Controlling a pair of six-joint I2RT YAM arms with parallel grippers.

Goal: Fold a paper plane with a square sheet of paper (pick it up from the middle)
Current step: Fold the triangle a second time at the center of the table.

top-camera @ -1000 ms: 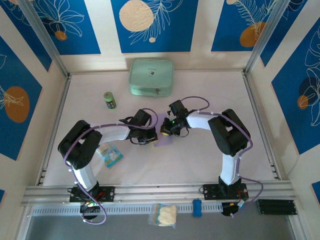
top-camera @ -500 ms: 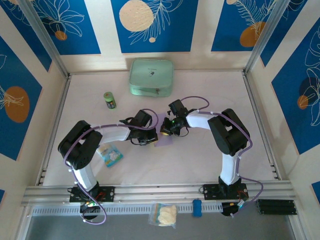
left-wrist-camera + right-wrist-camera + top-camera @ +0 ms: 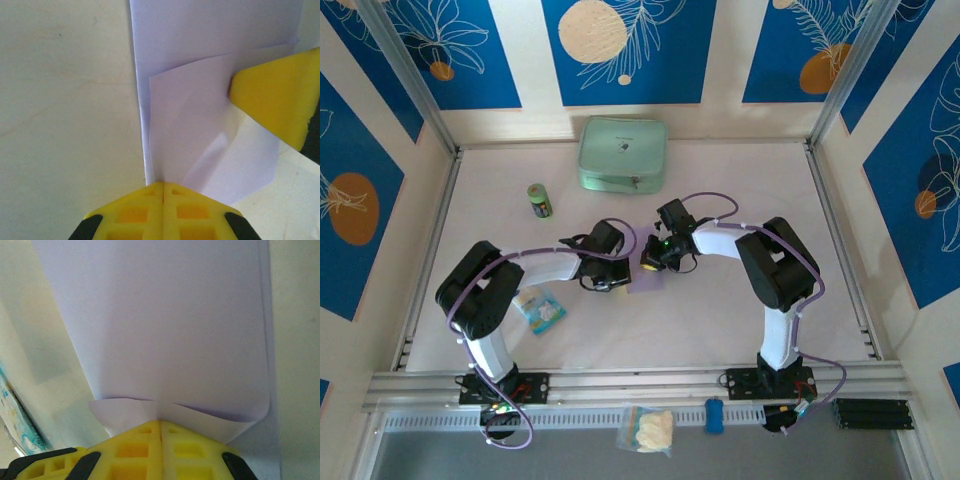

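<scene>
**Item 1: square sheet of paper**. Lavender and partly folded, it lies on the table between the two sets of fingers. In the left wrist view one flap is doubled over the layer beneath, and its lower part lifts slightly. In the right wrist view the sheet stretches away ahead of the tips.

**Item 2: left fingers**. They are pressed together with no gap at the tips. The sheet's left edge runs straight into their seam and is pinched there.

**Item 3: right fingers**. These are closed too. A curled edge of the sheet rises against the tips and enters the seam. From the left wrist, one yellow tip touches the flap's edge, ahead and to the right of the left fingers.

**Item 4: mint-green pouch**. It sits well beyond both sets of fingers.

**Item 5: small green can**. It stands upright, beyond and left of the left fingers.

**Item 6: blue-and-white snack packet**. It lies flat to the left of the left fingers, beside that arm.
</scene>
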